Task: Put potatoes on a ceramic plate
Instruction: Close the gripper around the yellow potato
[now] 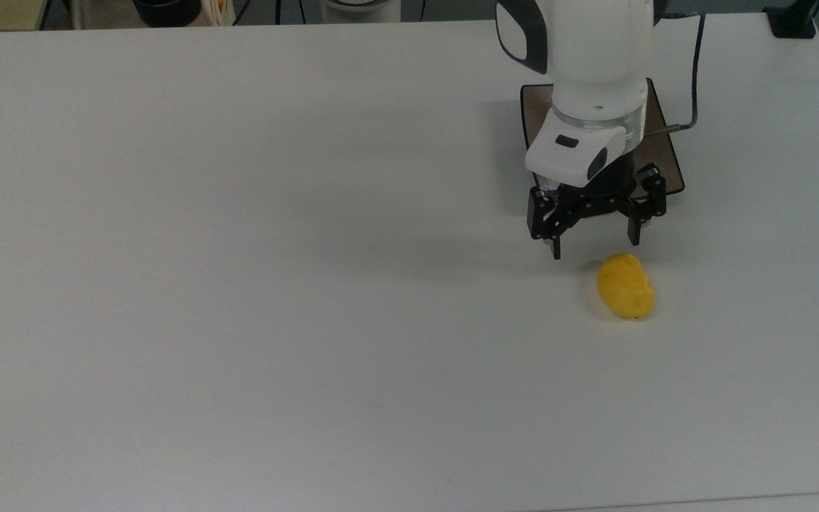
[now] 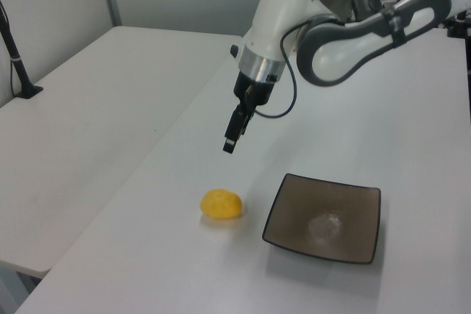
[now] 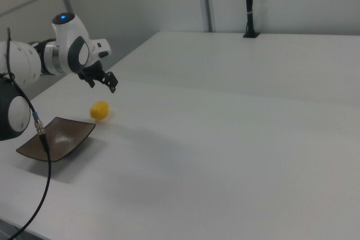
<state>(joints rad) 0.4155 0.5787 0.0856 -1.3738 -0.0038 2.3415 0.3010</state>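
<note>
Two fingers of the end effector [image 1: 595, 249] stand apart, gripping nothing, suspended above the table [image 1: 239, 284]. In the top view the yellow potato [image 1: 625, 286] lies on the table at 4 o'clock, just beside the fingertips. The square brown ceramic plate [image 2: 324, 218] sits at 12 o'clock from the potato, partly hidden by the arm.

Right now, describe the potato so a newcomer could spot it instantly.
On the white table, find the square brown plate. Beside it lies the potato, just below the open gripper in the top view. It is small, oval and bright yellow, the only vivid colour there.
</note>
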